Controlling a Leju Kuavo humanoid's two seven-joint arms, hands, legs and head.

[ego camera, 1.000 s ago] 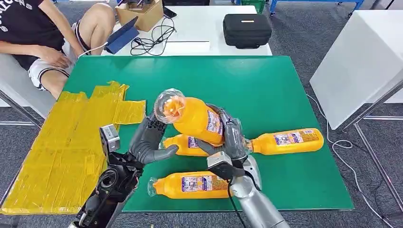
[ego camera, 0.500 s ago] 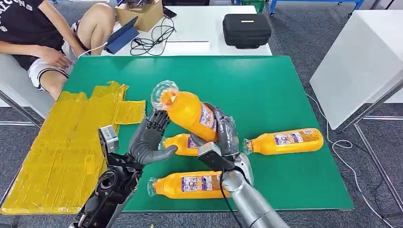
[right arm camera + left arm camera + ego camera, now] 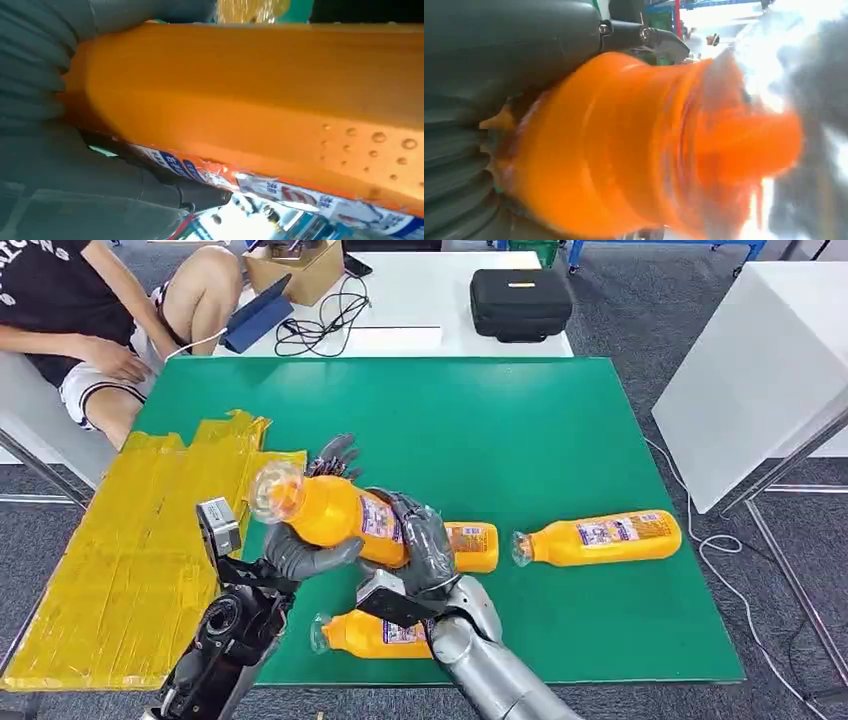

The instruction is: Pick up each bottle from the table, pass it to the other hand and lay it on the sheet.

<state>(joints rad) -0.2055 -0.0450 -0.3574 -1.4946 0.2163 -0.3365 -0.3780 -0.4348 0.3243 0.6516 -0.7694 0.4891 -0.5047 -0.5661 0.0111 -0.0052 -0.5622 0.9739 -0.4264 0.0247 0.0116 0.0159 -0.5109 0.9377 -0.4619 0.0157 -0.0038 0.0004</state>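
My right hand grips an orange bottle by its labelled body and holds it above the green table, neck end toward the yellow sheet. My left hand cups the bottle's neck half: the thumb lies under it and the fingers stand spread behind it. The left wrist view has the orange bottle against the palm. In the right wrist view the bottle is pressed in my right hand's grasp. Three more bottles lie on the table: one partly behind my right hand, one to the right, one near the front edge.
A person sits at the back left beside the sheet. Behind the green table a white table carries a black case, a cardboard box and cables. A white panel stands to the right.
My right hand has carried the bottle left and down, from above the table's middle into my left hand's palm. The left hand's fingers now stand behind the bottle.
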